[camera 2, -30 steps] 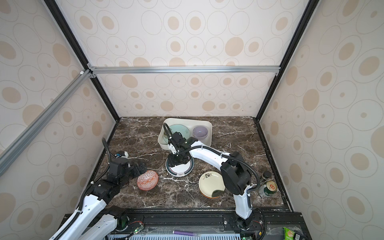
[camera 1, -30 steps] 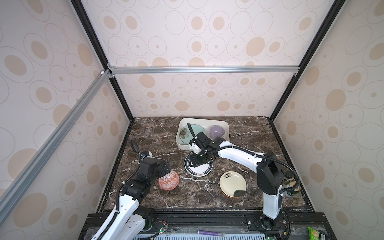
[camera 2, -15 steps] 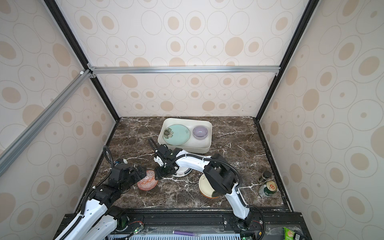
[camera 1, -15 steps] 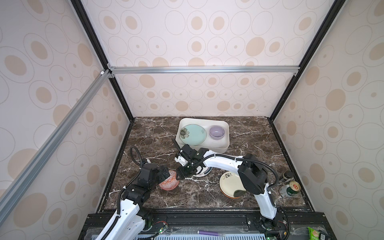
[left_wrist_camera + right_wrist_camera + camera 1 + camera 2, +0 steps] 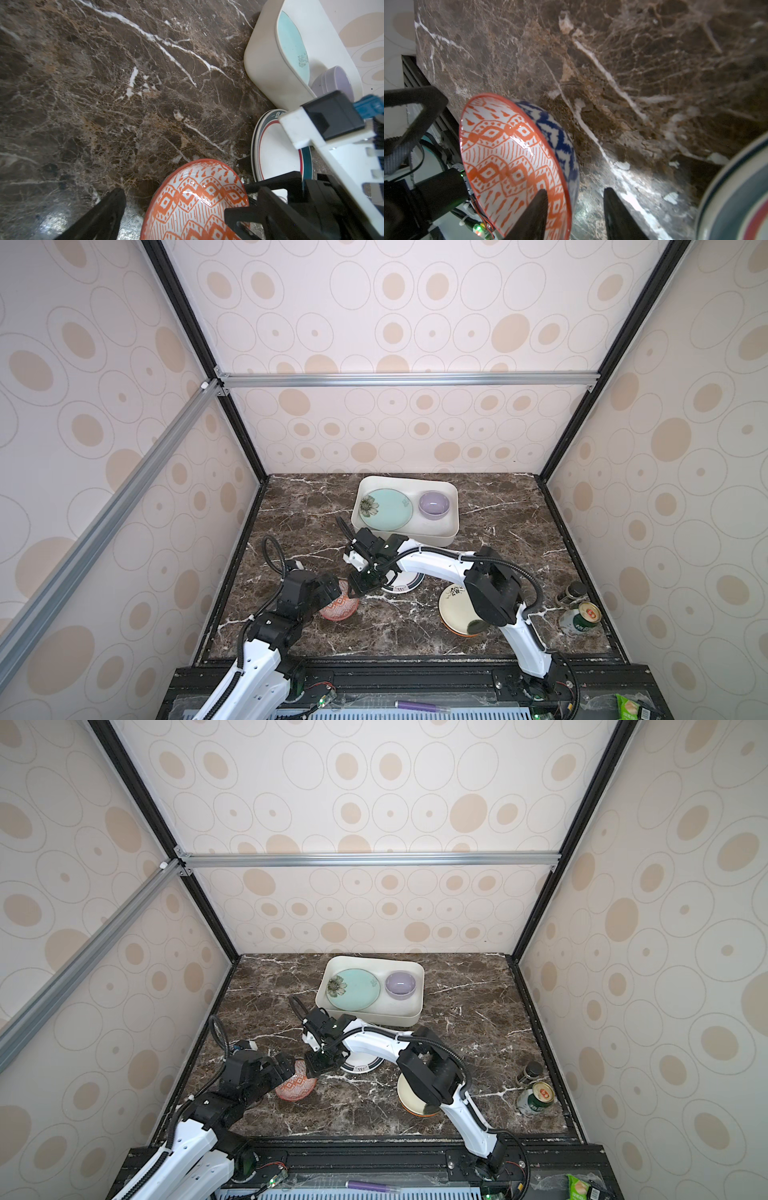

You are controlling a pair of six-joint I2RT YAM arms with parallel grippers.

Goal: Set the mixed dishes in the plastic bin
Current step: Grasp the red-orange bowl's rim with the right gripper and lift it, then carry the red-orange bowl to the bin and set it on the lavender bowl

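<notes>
While the teal plate [image 5: 386, 508] and the lavender bowl [image 5: 434, 504] already lie in the plastic bin [image 5: 415, 537] at the back of the worktop [image 5: 299, 506], the step in hand is judged to be the pick-up of the red-white patterned bowl [image 5: 340, 610]. This bowl is at the front left of the worktop, well apart from the bin. Whether it rests flat or tipped cannot be told.

The right pincer [image 5: 574, 199] is part-spread astride the bowl rim. One finger is over the patterned inside, the other outside the blue wall with a gap showing. Nothing is pinched yet. The left pincer [image 5: 334, 593] is spread wide beside the same bowl.

Next move, as judged: bring the right fingers together on the rim, lift clear of the left pincer, then carry the bowl to the bin's free space.

Pose: the right arm reaches low across the middle and passes over the dark-rimmed plate [image 5: 405, 585], with its wrist bent down. The left arm is folded, its pincer pointing inward. The cream plate [image 5: 453, 605] is not yet binned.
</notes>
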